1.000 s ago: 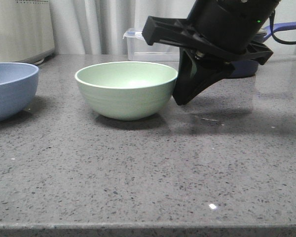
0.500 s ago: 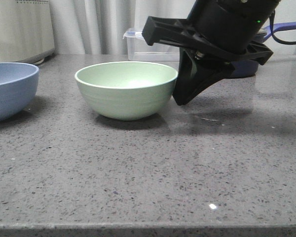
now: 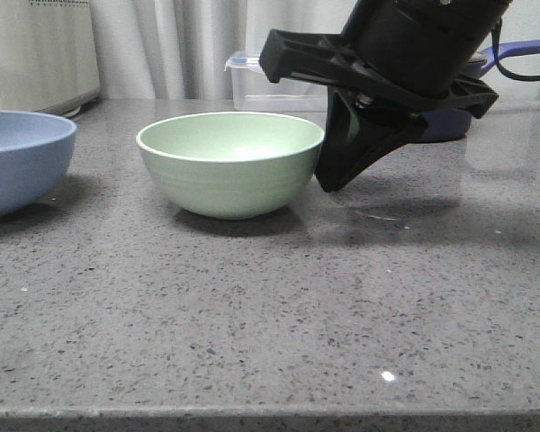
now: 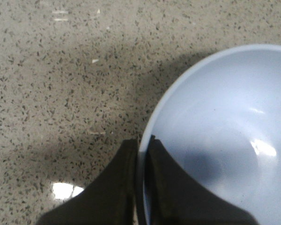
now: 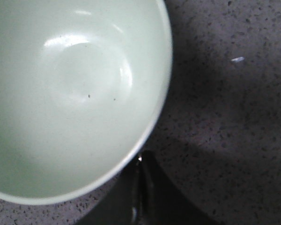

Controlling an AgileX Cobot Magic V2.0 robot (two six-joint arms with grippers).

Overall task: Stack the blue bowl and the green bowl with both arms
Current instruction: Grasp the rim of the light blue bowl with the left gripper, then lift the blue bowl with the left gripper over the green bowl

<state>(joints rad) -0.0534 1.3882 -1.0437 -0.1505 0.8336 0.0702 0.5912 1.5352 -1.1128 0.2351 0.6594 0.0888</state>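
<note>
Shifted slightly rightward, blue bowl (image 3: pixel 22 162) sits clamped in left gripper (image 4: pixel 141 154).

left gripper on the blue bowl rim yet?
Touching. The left wrist view shows the left gripper with one finger on each side of the blue bowl wall, closed on its rim with no gap.

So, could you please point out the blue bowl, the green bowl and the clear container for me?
blue bowl (image 3: pixel 18 166), front view, on its outer wall.
green bowl (image 3: pixel 229 175), front view, on its ridged outer wall.
clear container (image 3: pixel 274 93), front view, on its front wall behind the green bowl.
</note>
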